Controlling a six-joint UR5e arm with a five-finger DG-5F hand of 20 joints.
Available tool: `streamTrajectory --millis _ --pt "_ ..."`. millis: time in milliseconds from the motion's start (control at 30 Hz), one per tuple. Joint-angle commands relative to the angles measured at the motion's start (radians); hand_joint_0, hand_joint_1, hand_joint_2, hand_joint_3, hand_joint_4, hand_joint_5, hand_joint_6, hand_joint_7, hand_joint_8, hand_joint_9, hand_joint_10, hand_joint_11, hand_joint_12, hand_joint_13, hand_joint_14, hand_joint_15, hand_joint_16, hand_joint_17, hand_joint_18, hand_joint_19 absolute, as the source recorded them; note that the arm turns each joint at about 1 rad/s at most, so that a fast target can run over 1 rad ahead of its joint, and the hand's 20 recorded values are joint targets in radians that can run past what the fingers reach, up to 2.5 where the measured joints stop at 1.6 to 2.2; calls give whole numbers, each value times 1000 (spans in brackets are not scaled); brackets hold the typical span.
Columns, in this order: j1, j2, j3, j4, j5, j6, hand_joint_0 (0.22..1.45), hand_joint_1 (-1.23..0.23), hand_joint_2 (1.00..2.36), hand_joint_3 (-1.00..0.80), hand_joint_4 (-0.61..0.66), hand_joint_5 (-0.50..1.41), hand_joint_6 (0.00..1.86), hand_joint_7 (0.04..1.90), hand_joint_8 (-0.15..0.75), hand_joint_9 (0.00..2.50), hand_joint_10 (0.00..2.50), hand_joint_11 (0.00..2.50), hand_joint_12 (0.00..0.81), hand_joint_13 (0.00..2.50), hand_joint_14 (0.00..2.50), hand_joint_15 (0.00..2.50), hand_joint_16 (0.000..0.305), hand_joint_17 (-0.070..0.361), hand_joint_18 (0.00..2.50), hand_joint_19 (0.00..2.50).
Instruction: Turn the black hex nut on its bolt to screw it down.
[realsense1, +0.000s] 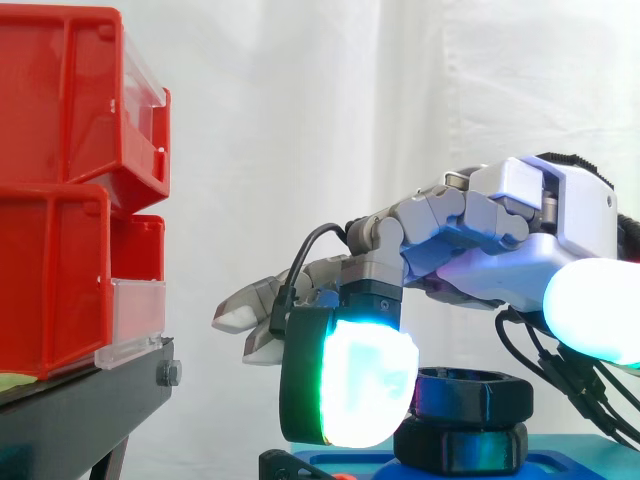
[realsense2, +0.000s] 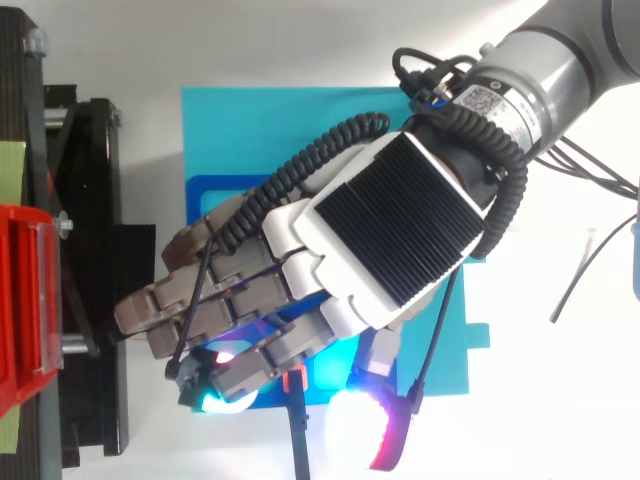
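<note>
Hand (realsense1: 520, 240): it hangs palm down over the blue base, with its back towards the ceiling; from above, its ribbed black back (realsense2: 390, 230) covers the middle of the base.
Grip: the hand is half open above the nut and does not clamp it.
Black hex nut (realsense1: 470, 392): it sits level, directly under the palm, low in the side view. From above the hand hides it.
Lower hex piece (realsense1: 465, 447): a second black six-sided piece lies straight under the nut and touches it; it rests on the base. The bolt itself is hidden.
Blue base (realsense1: 560, 465): a flat light-blue board (realsense2: 240, 130) on the white table, with a darker blue plate on top of it. Its left edge is near the stand.
Arm (realsense2: 545, 75): the silver wrist comes in from the upper right corner in the top view and goes slanting down to the hand.
Red bins (realsense1: 60, 100): two stacked, one above the other, with clear front lips, at the left, well apart from the nut.
Black stand (realsense1: 90, 400): it carries the bins; from above it is a dark frame (realsense2: 95, 250) along the left side.
White curtain (realsense1: 300, 120): it hangs behind everything.
</note>
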Motion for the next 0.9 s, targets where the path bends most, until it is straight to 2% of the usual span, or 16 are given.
streamTrajectory --millis 0,367,600,700,867 --pt "-10 -2 -1 0 -12 -19 505 -278 1000 -500 330 -88 688 854 336 641 5 184 352 577 8 185 56 127 601 606" --pt "-19 0 -9 1 -23 -32 505 -280 1000 -500 327 -89 689 854 337 645 5 197 352 580 7 179 56 127 605 606" --pt "-32 0 -10 6 -41 -30 506 -280 1000 -500 331 -91 693 838 337 644 4 189 353 581 9 182 56 127 606 606" --pt "-36 0 -9 14 -52 -27 503 -260 1000 -500 340 -92 694 834 339 642 5 183 354 580 8 178 57 127 606 602" --pt "-50 0 -9 51 -93 1 499 -227 1000 -500 338 -94 697 827 338 640 5 189 355 578 7 183 57 128 605 611"
